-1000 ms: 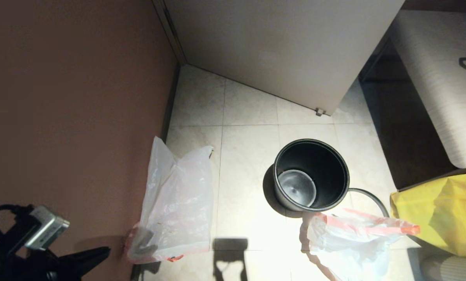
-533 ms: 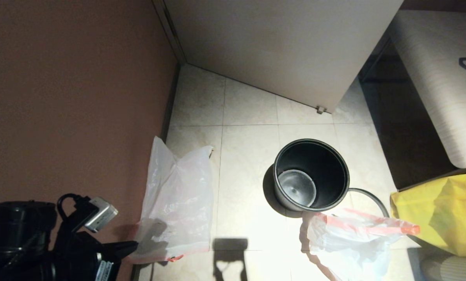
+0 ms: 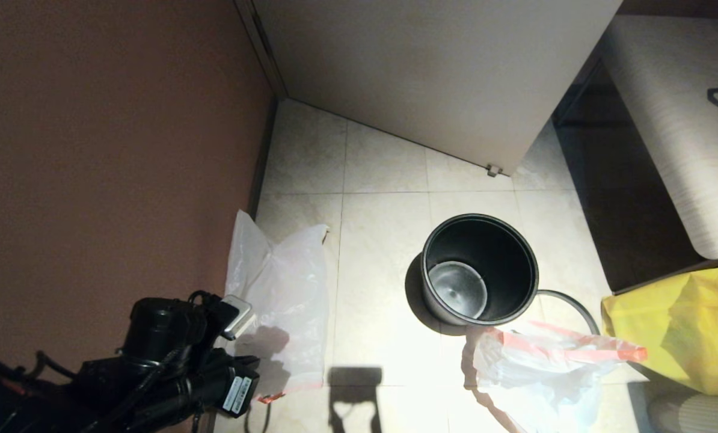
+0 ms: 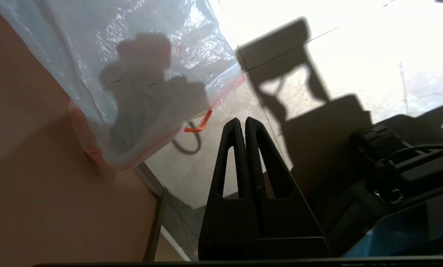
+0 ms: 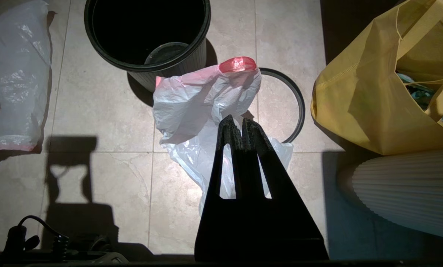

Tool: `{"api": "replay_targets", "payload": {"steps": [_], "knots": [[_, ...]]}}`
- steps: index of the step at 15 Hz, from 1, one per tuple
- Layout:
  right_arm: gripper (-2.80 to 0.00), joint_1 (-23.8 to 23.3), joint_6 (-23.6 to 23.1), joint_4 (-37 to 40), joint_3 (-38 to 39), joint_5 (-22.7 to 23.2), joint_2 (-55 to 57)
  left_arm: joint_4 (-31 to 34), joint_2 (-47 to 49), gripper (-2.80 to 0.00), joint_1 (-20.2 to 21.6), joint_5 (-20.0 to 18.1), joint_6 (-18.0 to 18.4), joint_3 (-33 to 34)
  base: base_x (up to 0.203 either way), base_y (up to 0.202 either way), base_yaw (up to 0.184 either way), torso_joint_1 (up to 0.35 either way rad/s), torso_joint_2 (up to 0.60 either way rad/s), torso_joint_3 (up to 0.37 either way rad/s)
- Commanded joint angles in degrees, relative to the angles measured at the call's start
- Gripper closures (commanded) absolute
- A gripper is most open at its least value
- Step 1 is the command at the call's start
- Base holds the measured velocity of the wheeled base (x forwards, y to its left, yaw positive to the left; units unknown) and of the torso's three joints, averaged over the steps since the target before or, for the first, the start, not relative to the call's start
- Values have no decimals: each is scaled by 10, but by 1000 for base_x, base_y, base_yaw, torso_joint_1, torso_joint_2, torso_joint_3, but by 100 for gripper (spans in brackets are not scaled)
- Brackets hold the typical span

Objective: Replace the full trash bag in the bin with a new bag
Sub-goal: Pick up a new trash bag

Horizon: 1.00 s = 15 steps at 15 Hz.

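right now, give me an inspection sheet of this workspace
surface: pale tiled floor, bare beside the bin
job's things: black bin upright, no bag in it; grey hoop off, on the floor beside it; flat clear bag by the brown wall; crumpled white bag near the bin
clutter: yellow bag
grippers: left gripper shut, empty, near the flat bag; right gripper shut, empty, above the crumpled bag
cables: black cable on the left arm
surroundings: door, brown wall
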Motion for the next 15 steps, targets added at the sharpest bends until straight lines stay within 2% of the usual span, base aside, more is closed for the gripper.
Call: {"api": "replay_targets", "payload": {"steps": [1, 6, 8, 9, 12, 15], "knots": [[0, 0, 0, 0, 0, 0, 1, -4, 80, 0, -6, 23, -9, -38, 0, 0, 0, 0, 0, 0], [0, 0, 0, 0, 0, 0, 1, -5, 199, 0, -14, 101, -46, -130, 0, 0, 0, 0, 0, 0], [0, 0, 0, 1, 0, 0, 1, -3, 238, 0, -17, 131, -47, -184, 0, 0, 0, 0, 0, 0], [0, 0, 0, 1, 0, 0, 1, -2, 261, -280, -17, 141, -46, -209, 0, 0, 0, 0, 0, 0], [0, 0, 0, 0, 0, 0, 1, -1, 346, -280, -17, 169, -45, -291, 0, 0, 0, 0, 0, 0], [0, 0, 0, 0, 0, 0, 1, 16, 426, -280, -8, 201, -43, -400, 0, 0, 0, 0, 0, 0]]}}
